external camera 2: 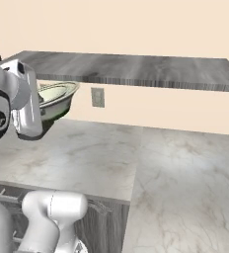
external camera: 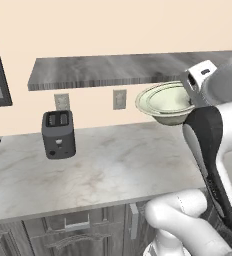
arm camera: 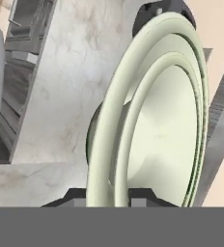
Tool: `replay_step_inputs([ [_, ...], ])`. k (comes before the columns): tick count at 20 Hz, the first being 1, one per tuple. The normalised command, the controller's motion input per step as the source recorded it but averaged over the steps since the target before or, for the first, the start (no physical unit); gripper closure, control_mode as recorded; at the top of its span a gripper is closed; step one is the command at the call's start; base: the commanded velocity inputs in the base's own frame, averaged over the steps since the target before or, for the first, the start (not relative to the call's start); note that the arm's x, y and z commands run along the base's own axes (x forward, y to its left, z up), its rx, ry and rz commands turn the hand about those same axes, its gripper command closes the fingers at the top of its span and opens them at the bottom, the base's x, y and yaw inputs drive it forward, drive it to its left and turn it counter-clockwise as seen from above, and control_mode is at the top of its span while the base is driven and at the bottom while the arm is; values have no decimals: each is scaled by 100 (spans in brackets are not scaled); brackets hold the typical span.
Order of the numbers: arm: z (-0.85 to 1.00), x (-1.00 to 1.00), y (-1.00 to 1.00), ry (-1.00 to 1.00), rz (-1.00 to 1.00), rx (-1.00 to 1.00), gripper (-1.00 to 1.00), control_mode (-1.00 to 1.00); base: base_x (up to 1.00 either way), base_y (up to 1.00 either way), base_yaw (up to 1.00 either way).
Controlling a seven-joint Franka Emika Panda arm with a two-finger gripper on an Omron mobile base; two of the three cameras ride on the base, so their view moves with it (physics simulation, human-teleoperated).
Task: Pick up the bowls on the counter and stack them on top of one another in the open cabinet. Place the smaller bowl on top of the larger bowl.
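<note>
- Bowl (external camera: 167, 102): pale cream-green, flared rim, lifted clear of the desk and carried in the air just below the near edge of the open cabinet (external camera: 113, 70). Which of the two bowls it is cannot be told. In the right base view the bowl (external camera 2: 55, 99) shows partly behind the robot's hand.
- Claw (arm camera: 109, 198): clenched on the bowl's rim, one dark finger on each side of the wall, as the hand view shows the bowl (arm camera: 152, 125) edge-on.
- Desk (external camera: 98, 170): pale marbled slab, below the bowl.
- Open cabinet: long dark grey streaked slab on the far wall, above the desk.
- Toaster (external camera: 58, 134): dark, on the desk at the left, well apart from the bowl.
- Wall sockets (external camera: 119, 99): two, on the far wall under the cabinet.
</note>
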Motion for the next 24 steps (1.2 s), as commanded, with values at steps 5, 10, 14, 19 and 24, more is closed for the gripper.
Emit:
replay_step_inputs([
  [5, 19, -17, -13, 6, 4, 21, 100, -100, 0, 0, 0],
  [10, 10, 0, -11, 0, 0, 19, 100, -100, 0, 0, 0],
  [14, 3, 0, -3, -10, 1, 13, 100, -100, 0, 0, 0],
  [19, 0, 1, 0, -25, 3, 7, 100, -100, 0, 0, 0],
  [24, 0, 8, 0, -25, 1, 4, 100, -100, 0, 0, 0],
])
